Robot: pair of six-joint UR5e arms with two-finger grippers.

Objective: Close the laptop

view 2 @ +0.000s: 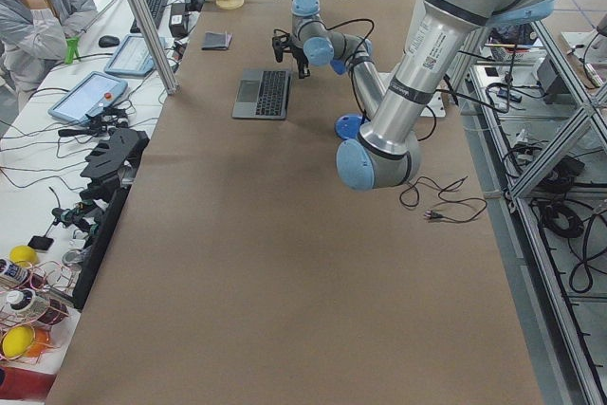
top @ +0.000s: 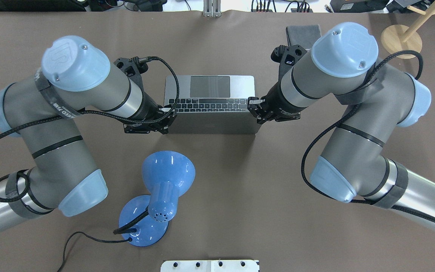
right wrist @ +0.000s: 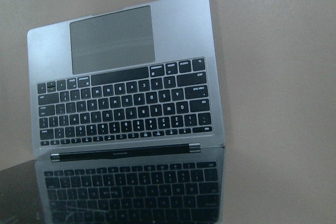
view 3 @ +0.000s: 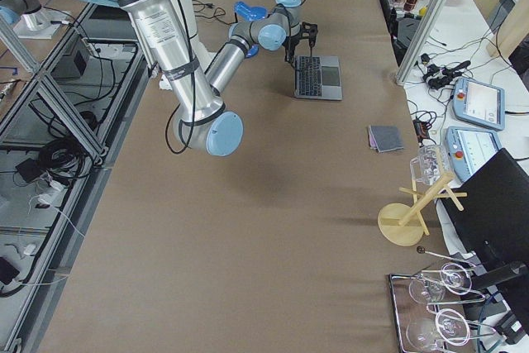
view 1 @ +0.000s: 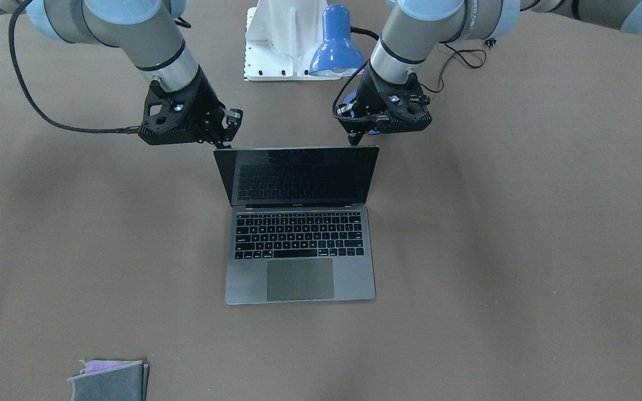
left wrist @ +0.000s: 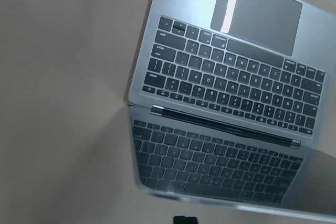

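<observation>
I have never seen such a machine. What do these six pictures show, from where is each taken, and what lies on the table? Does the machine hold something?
The machine is a robot with a left arm and a right arm at a brown table; each arm ends in a two-finger gripper. One picture looks from across the table, one from above behind the robot, two from the table's ends, and two come from cameras on the wrists. On the table are an open laptop, a blue desk lamp and a folded grey cloth. The left gripper and the right gripper hang at the screen's two upper corners. Neither visibly holds anything; whether they are open I cannot tell.
</observation>
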